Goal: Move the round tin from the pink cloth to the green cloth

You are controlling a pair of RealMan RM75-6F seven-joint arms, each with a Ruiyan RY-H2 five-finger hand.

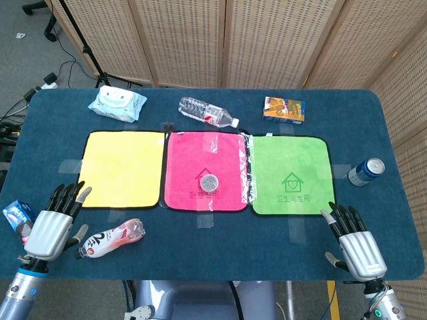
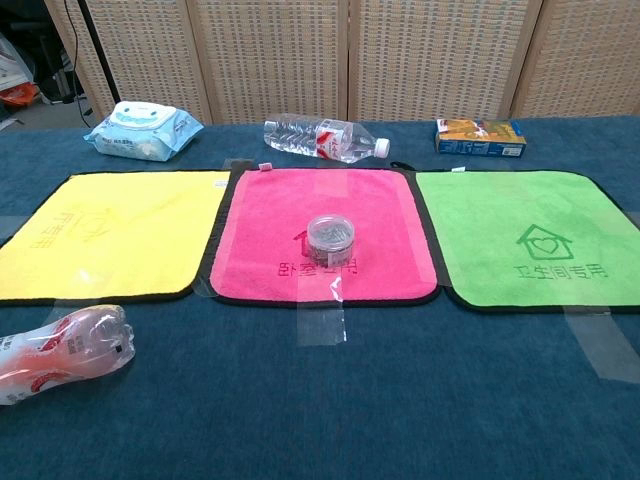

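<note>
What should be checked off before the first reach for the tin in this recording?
1. Round tin upright on pink cloth: ok.
2. Green cloth bare for placing: ok.
3. Right hand holding nothing, fingers apart: ok.
4. Left hand holding nothing: ok.
5. Path from tin to green cloth unobstructed: ok.
6. Tin lid closed: cannot tell.

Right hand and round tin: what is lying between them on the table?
In the head view, between the right hand and the round tin lie bare blue table and the green cloth, with nothing on it.
</note>
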